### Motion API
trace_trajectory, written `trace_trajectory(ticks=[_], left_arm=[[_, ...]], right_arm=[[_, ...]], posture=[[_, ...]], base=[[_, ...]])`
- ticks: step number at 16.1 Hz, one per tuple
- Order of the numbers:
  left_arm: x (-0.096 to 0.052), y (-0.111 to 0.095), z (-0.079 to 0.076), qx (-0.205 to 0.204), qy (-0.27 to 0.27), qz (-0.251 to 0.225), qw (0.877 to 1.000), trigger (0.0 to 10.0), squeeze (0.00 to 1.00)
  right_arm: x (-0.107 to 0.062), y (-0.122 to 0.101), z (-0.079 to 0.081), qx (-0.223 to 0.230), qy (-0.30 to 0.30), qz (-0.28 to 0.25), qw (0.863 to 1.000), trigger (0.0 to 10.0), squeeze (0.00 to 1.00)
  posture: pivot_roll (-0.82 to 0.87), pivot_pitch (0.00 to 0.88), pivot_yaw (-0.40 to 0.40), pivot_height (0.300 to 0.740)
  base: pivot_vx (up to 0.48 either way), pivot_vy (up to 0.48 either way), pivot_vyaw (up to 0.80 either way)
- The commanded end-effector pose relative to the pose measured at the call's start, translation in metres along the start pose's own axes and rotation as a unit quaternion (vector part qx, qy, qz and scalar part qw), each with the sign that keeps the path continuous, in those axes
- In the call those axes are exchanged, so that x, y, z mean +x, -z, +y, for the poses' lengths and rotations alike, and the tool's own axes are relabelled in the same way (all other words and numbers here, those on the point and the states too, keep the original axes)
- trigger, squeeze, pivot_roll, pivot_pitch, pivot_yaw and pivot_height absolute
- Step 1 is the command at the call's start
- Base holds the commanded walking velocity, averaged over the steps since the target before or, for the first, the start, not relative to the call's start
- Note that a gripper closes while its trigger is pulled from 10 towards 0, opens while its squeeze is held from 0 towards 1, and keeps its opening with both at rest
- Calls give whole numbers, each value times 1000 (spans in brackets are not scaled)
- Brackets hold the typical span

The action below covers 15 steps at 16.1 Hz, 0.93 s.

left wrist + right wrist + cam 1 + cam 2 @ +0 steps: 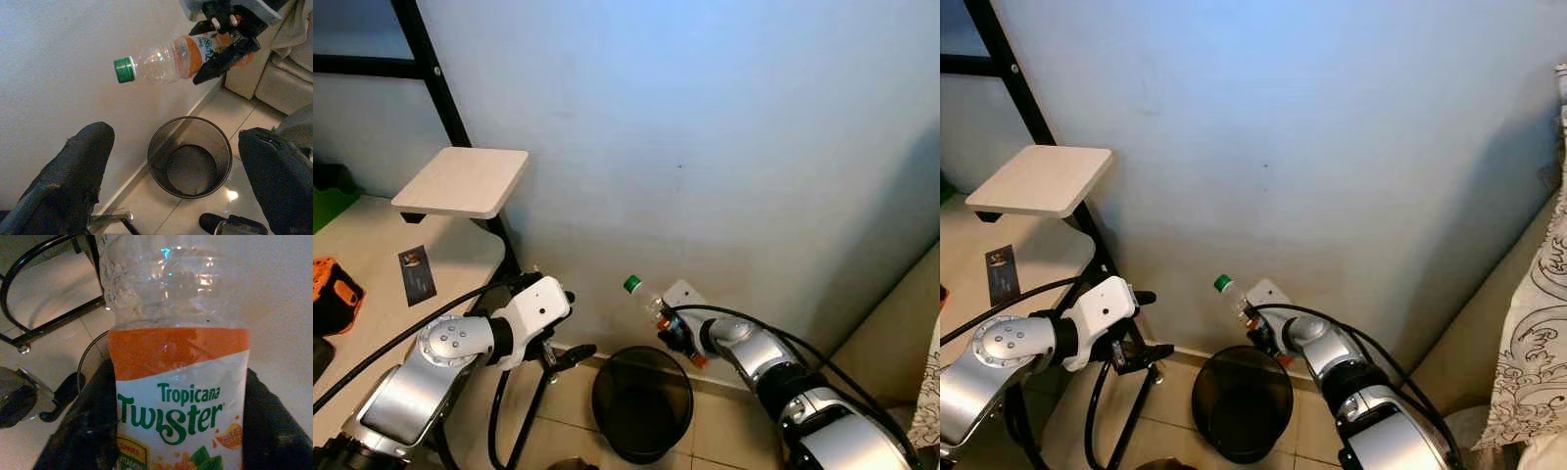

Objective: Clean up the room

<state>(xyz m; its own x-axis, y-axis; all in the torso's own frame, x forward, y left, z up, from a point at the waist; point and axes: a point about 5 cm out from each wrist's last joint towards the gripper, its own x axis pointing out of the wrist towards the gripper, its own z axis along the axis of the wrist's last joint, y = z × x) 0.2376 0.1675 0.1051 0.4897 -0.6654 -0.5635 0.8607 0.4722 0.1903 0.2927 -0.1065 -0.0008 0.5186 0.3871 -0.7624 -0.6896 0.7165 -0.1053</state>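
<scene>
**What we count**

We count one bottle [652,305] with one green cap [123,69], and one black bin [642,401] at 6 o'clock below it. At 9 o'clock we see one pale shelf [463,181], one dark card [417,274] and one orange object [333,294].

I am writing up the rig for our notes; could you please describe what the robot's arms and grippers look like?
Both arms are built of rounded silver metallic segments with black joints, and black cables loop along them. The left arm ends in a white wrist housing before the left gripper. The right gripper has two long black fingers; up close the finger pads look matte and rough.
</scene>
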Motion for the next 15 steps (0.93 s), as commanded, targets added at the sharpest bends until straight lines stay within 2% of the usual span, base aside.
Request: trace_trajectory(ticks=[1, 8, 12, 14, 15], left_arm=[[-1, -1, 3, 2, 0, 3, 1000, 10000, 0], [-2, -6, 1, 3, 4, -2, 1000, 10000, 0], [0, -6, 1, 2, 6, 0, 1000, 10000, 0], [0, -5, 1, -3, -6, -3, 1000, 10000, 0], [0, -4, 2, -12, -33, -10, 999, 10000, 0]], right_arm=[[1, -7, 0, -9, -3, -9, 1000, 10000, 1000], [3, -8, 4, 6, -12, -22, 1000, 10000, 1000], [4, 1, 6, 11, -13, -17, 1000, 10000, 1000], [0, 3, 0, 27, 3, -34, 999, 10000, 1000], [-4, 3, -5, 41, 16, -61, 997, 10000, 1000]], posture=[[-47, 0, 61, 740], [-53, 0, 61, 740], [-58, 0, 65, 740], [-63, 0, 68, 740], [-68, 0, 72, 740]], base=[[0, 0, 0], [0, 0, 0], [0, 0, 0], [0, 0, 0], [0, 0, 0]])
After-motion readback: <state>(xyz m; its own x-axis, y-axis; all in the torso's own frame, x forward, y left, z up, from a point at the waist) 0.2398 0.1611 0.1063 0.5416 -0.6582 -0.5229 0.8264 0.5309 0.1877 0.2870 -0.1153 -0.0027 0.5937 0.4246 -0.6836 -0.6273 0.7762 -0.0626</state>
